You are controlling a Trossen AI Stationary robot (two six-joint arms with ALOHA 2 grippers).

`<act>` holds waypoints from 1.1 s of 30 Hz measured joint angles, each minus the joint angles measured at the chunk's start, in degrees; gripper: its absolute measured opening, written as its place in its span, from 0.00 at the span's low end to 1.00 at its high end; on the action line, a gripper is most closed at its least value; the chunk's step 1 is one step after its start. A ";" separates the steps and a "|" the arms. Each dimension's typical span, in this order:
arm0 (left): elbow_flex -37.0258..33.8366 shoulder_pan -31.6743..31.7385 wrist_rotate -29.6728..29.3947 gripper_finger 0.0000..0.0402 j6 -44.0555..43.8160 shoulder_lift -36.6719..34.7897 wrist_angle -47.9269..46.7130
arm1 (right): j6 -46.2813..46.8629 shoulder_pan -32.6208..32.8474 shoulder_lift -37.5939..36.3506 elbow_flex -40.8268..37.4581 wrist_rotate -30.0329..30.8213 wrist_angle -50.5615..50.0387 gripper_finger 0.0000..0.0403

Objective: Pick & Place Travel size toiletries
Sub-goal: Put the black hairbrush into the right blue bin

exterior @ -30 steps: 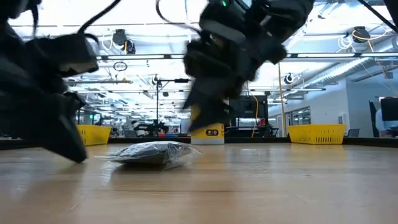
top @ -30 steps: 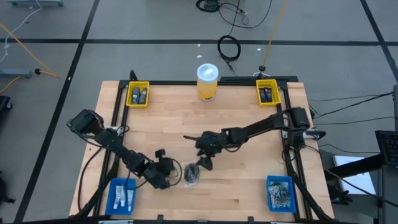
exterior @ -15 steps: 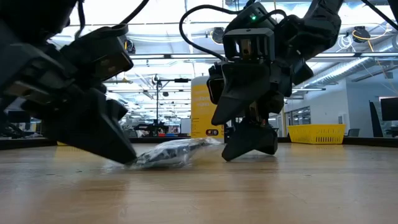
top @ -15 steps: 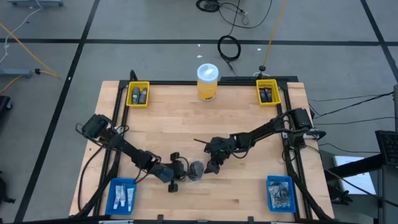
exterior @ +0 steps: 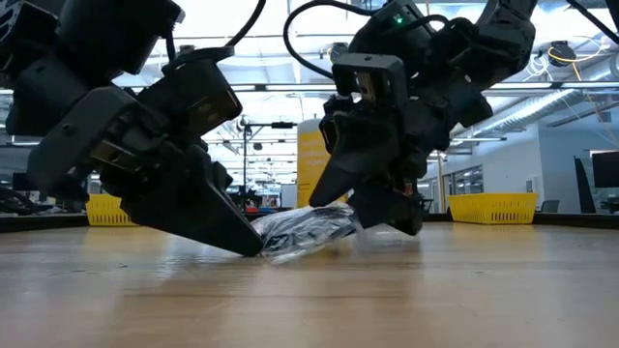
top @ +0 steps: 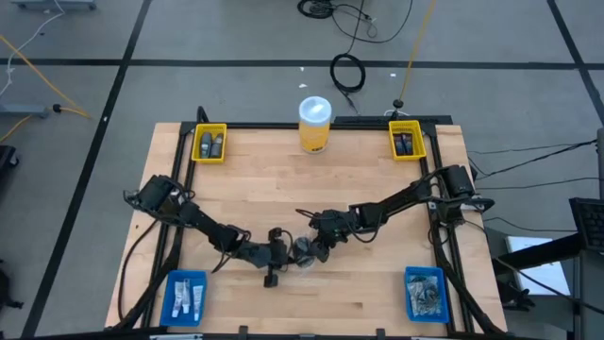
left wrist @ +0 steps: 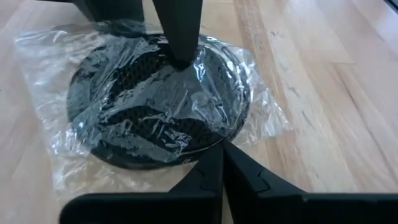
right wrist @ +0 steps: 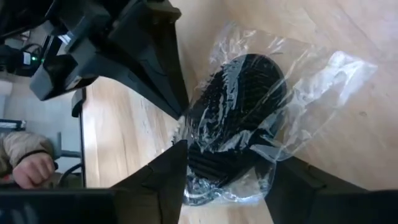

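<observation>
Plastic-wrapped mesh disc (exterior: 308, 230) lay mid-table, well in front of the yellow jar (top: 315, 124); we had pinned its edge with our left gripper (exterior: 253, 247), fingers together, while our right gripper (right wrist: 225, 169) was closing onto it, readying a lift.

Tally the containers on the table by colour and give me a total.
Small yellow bins at the far corners: 2
Blue trays at the near corners: 2
Large yellow jar with a white lid: 1
Total: 5
</observation>
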 joint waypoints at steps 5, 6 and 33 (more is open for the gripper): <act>-0.05 0.03 -0.18 0.00 0.41 -0.03 0.58 | -2.65 -0.02 0.00 0.00 0.84 0.04 0.32; -0.05 0.03 -0.22 0.01 0.43 -0.03 0.61 | -3.49 0.00 0.00 0.00 1.36 -0.01 0.29; -0.05 5.70 -1.38 0.07 16.69 -9.29 6.84 | 16.64 19.85 -43.57 0.04 -10.23 -65.84 0.09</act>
